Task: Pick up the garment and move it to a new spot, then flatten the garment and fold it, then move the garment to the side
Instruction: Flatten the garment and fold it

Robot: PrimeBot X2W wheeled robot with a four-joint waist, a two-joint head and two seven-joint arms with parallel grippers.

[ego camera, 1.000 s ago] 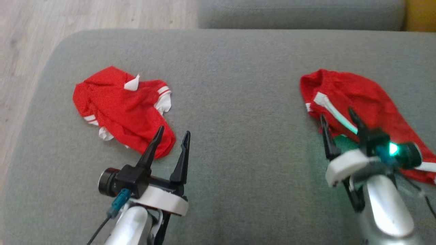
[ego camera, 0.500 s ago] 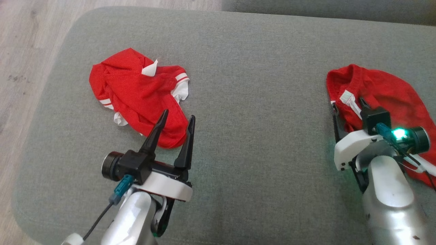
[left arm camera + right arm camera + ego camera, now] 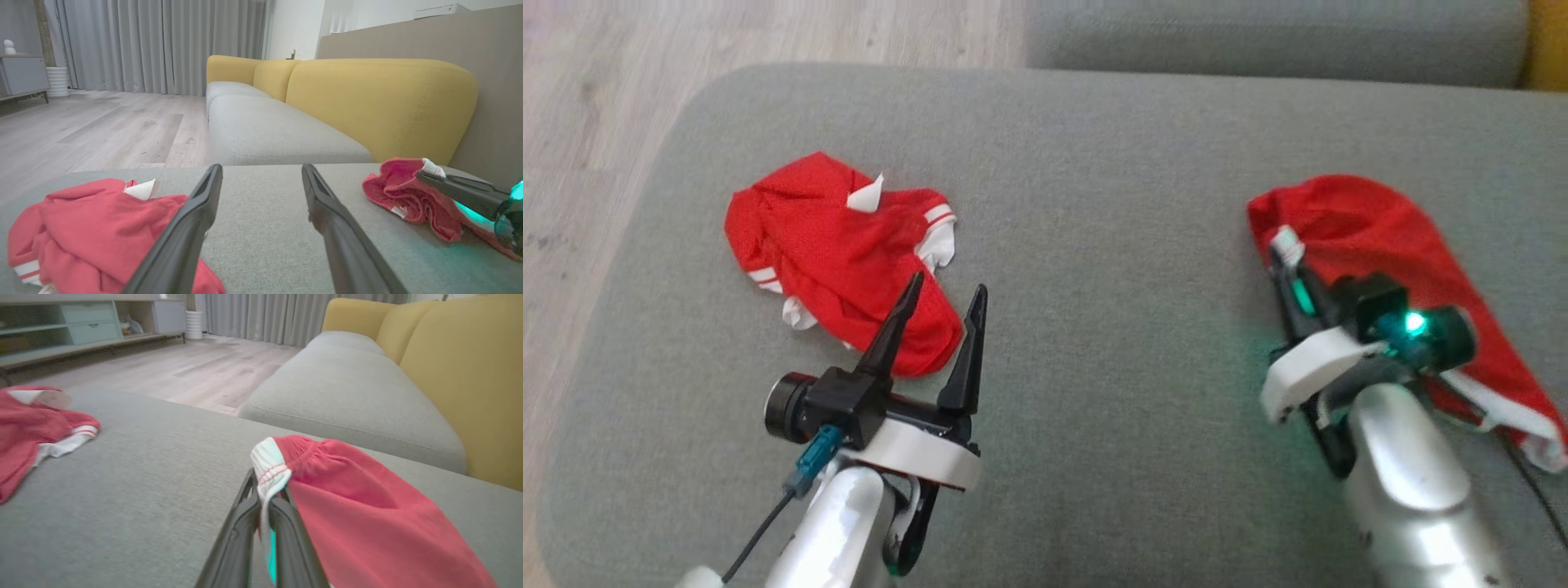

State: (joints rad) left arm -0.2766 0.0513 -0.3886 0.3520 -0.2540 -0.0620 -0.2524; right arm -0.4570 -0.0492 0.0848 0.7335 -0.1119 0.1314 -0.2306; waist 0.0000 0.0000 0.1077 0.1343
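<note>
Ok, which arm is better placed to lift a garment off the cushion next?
The right. The right gripper is shut on the white-banded edge of one red garment, ready to lift; the left gripper stands open beside the other red garment, gripping nothing.

In the head view your right arm (image 3: 1405,474) covers the near part of the right garment (image 3: 1372,220); its white hem reaches the right edge, its end unclear; the tips of the right gripper (image 3: 1286,265) blur into the cloth; in the left wrist view one finger (image 3: 184,241) of the left gripper (image 3: 261,168) hides part of the left garment (image 3: 81,220); the bottom edge cuts it too; in the right wrist view what lies on the shelf (image 3: 94,332) is too blurred to tell.
</note>
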